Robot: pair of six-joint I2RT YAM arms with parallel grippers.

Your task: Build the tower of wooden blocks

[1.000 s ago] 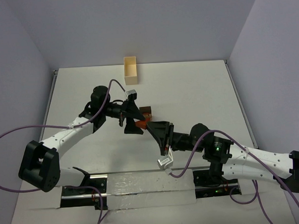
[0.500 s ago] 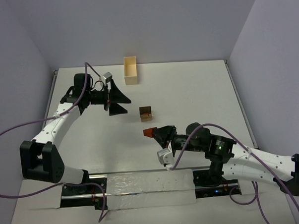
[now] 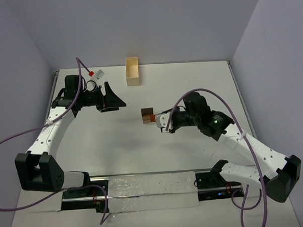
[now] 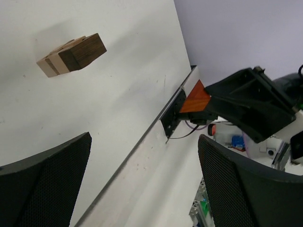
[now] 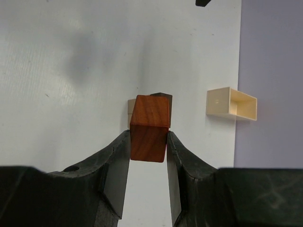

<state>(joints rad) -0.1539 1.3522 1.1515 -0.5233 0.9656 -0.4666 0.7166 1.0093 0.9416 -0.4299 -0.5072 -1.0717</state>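
A small stack of tan and dark brown blocks (image 3: pixel 147 114) sits on the white table near its middle. It also shows in the left wrist view (image 4: pixel 71 54), and partly behind the held block in the right wrist view (image 5: pixel 161 97). My right gripper (image 3: pixel 160 120) is shut on a reddish-brown block (image 5: pixel 149 127) and holds it just right of the stack, well above the table. The held block also shows as an orange wedge in the left wrist view (image 4: pixel 194 98). My left gripper (image 3: pixel 114 100) is open and empty, well left of the stack, with its fingers (image 4: pixel 45 182) spread wide.
A pale rectangular wooden box (image 3: pixel 132 71) lies at the table's far edge; it also shows in the right wrist view (image 5: pixel 231 103). Purple cables loop off both arms. A metal rail runs along the near edge (image 3: pixel 144 181).
My left arm has pulled back to the far left, away from the stack, with its jaws open. My right arm has swung round with the reddish block and now holds it beside the stack.
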